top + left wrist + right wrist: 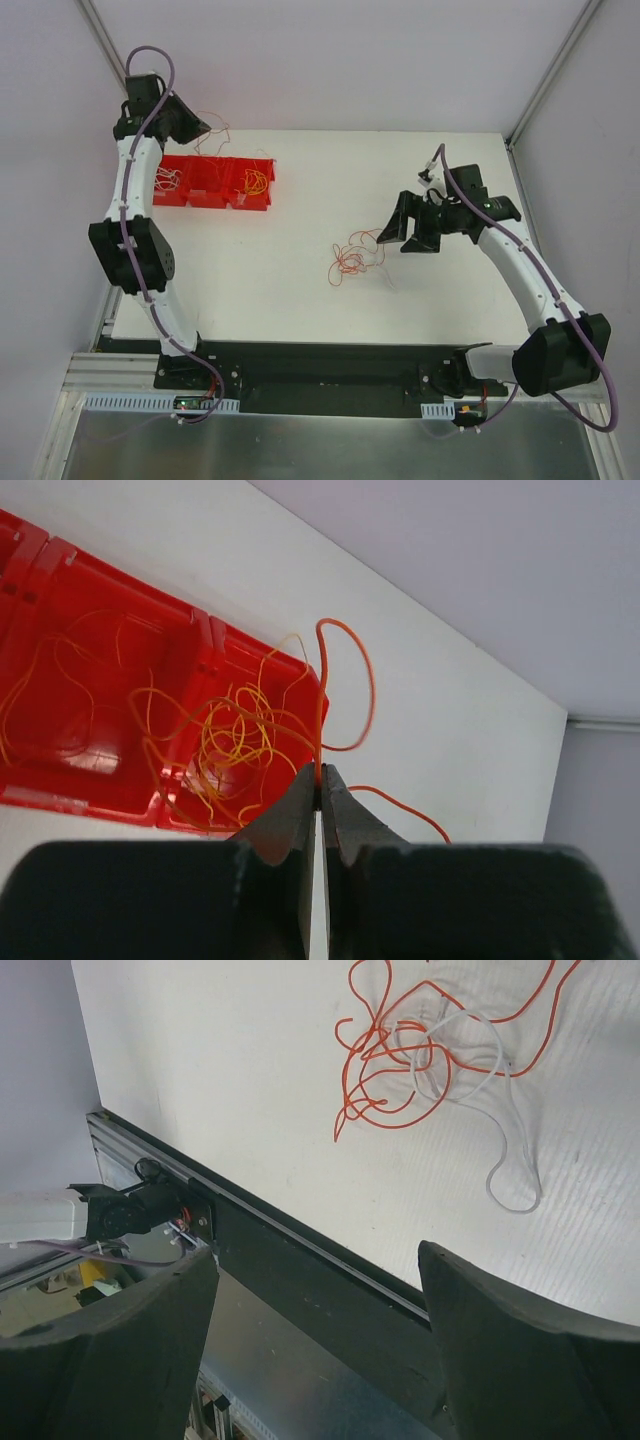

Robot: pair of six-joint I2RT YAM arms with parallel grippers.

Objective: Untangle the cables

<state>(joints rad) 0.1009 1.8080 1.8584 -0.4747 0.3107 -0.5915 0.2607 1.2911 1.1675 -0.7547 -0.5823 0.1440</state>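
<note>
A loose tangle of red and white cables (pixel 352 258) lies on the white table right of centre. In the right wrist view the red loops (pixel 400 1060) and a white strand (pixel 510 1100) lie ahead of my right gripper (pixel 318 1255). That gripper (pixel 400 235) hovers just right of the tangle, open and holding nothing. My left gripper (pixel 320 777) is shut on a thin orange cable (pixel 320 700), which loops up past its tips. It (pixel 208 128) hangs at the far left, behind the red bins (pixel 190 195).
The red bins (pixel 60 730) hold sorted wires: yellow and orange ones (pixel 235 740) in the right compartment (pixel 255 182), pale ones in the left (pixel 168 180). A black rail (pixel 300 1260) runs along the table's near edge. Walls close in at the back and sides.
</note>
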